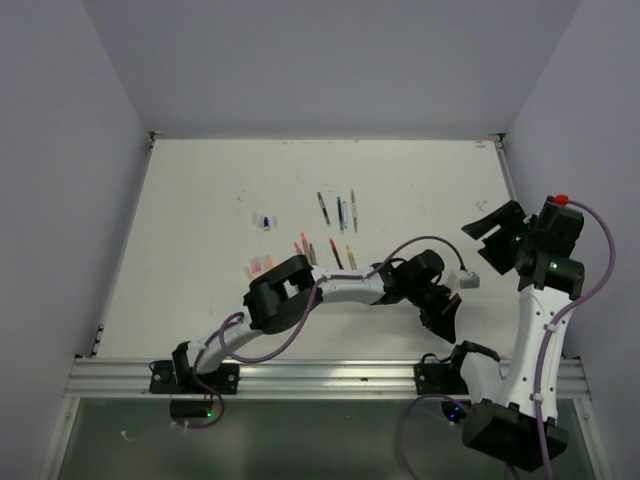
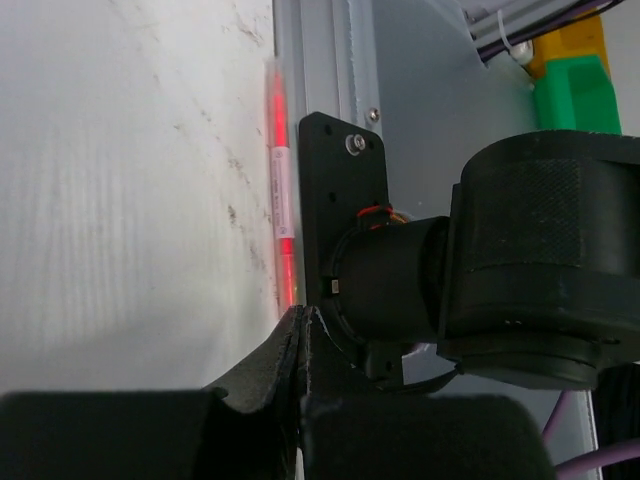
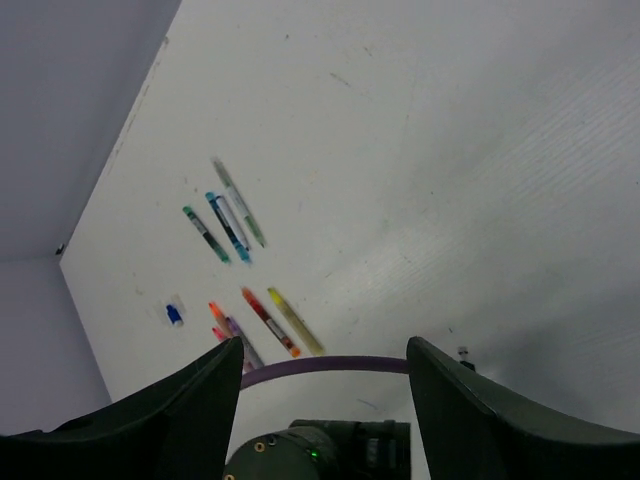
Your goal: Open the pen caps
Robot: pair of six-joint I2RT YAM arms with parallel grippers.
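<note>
Your red pen [image 2: 282, 190] runs lengthwise away from the left gripper [image 2: 303, 318], jaws pressed together (right gripper [image 3: 325, 350] spread).

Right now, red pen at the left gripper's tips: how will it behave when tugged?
The red pen looks straight and rigid, so probably no flex. The left gripper seems to pinch only its near end, so it may pivot or slip under a pull. Thin and stick-shaped: likely rolls if dropped.

White table [image 1: 200, 200] — pale grey walls [image 1: 330, 60], 3 sides.
</note>
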